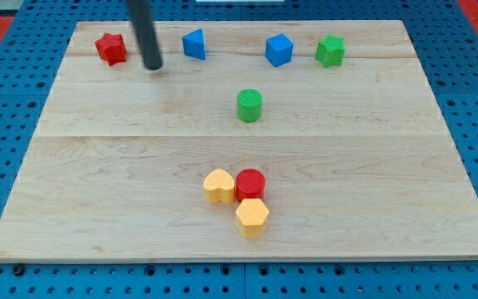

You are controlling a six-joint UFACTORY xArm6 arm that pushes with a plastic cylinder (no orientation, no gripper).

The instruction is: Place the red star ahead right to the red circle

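Observation:
The red star (111, 48) lies near the board's top left corner. The red circle (251, 183) stands low in the middle, touching a yellow heart (219, 186) on its left and a yellow hexagon (252, 218) below it. My tip (153, 66) is just to the right of the red star and slightly below it, a small gap apart. The rod rises from it out of the view's top.
A blue triangle (194, 43), a blue cube (279, 50) and a green star (330, 51) line the top of the wooden board (98, 166). A green cylinder (250, 105) stands at the centre. Blue pegboard surrounds the board.

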